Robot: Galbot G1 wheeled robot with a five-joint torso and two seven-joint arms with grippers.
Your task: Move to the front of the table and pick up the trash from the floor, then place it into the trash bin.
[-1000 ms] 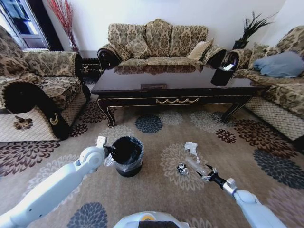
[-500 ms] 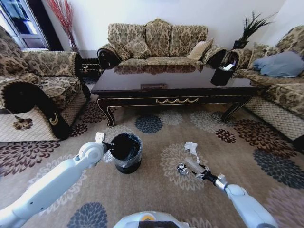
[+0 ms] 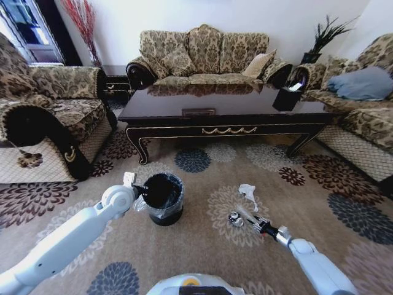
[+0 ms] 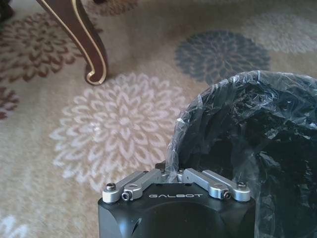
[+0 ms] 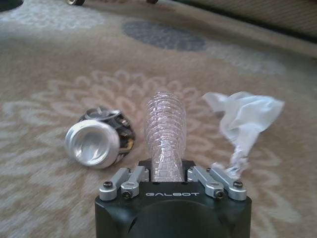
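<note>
Your view opens on a living room: a beige carpet patterned with large floral medallions, patterned sofas on three sides, and the long dark glossy table with gold scrollwork standing in the middle, well ahead of you. On the carpet in front of it, to your left, sits the black trash bin, its clear liner bunched at the rim. Your left gripper is pinched closed on that liner at the bin's left edge.

To your right, the trash lies together on one medallion: a crumpled white tissue, a crushed silver can lying on its side, and a ribbed clear plastic bottle between them. Your right gripper is low over the carpet, its fingers closing around the near end of the bottle, with the can just beside it.
</note>
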